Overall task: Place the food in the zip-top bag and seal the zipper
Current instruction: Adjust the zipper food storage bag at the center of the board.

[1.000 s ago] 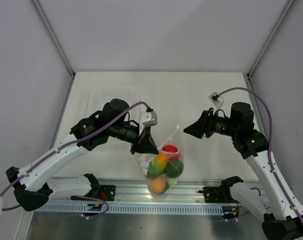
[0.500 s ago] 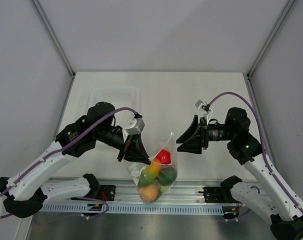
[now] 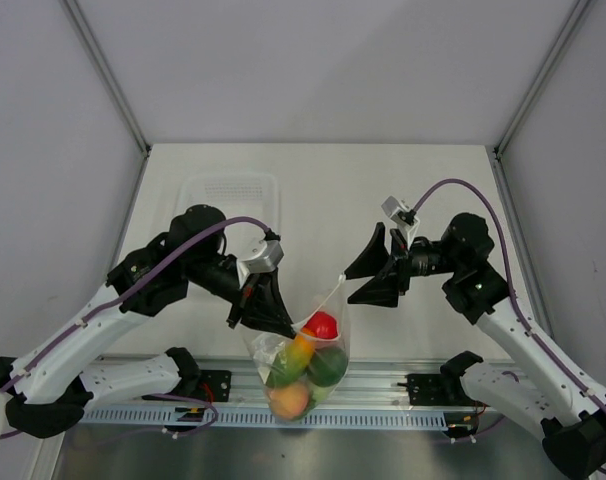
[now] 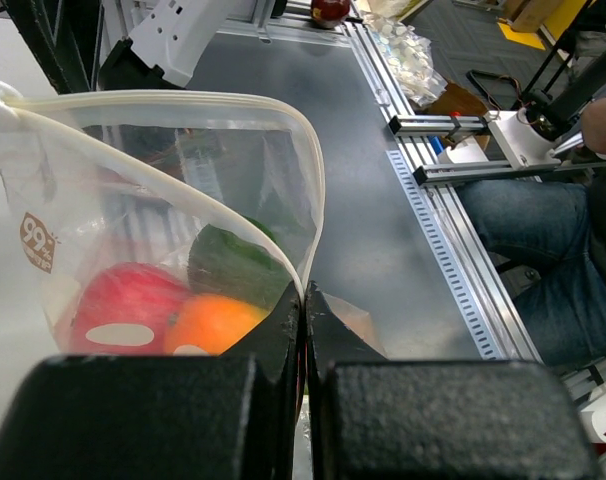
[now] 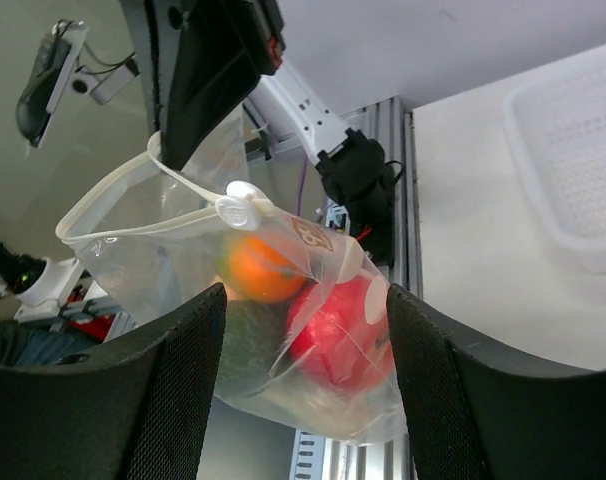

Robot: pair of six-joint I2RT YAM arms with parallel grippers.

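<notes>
The zip-top bag [image 3: 331,303] is loaded. Inside I see a red piece [image 3: 323,325], the yellow-red mango [image 3: 300,348], a dark green one [image 3: 328,367] and the orange peach [image 3: 289,400]. The other pieces I cannot make out. So the filling step looks done, and in my judgement the step in hand is the sealing. The zipper [image 4: 318,190] is not pressed together yet. The mouth gapes, w/ a small white tab [image 5: 241,207] sitting on the strip.

The left pincer [image 4: 304,300] is clamped on the bag's rim at one end of the mouth. The bag hangs below its tips, apparently in the air, food at the bottom. The right pincer [image 3: 349,287] is spread wide and holds nothing. The bag's free upper corner is just in front of its tips, not touching as far as the overhead view shows. In the right wrist view the bag's side lies btw. its two fingers [image 5: 173,390], a bit further out.

Next move, prob.: the right pincer advances, takes the free end of the strip, then presses along it toward the left pincer. Thin film may slip or fold.

The white perforated tray [image 3: 228,192] lies well behind the left pincer.
</notes>
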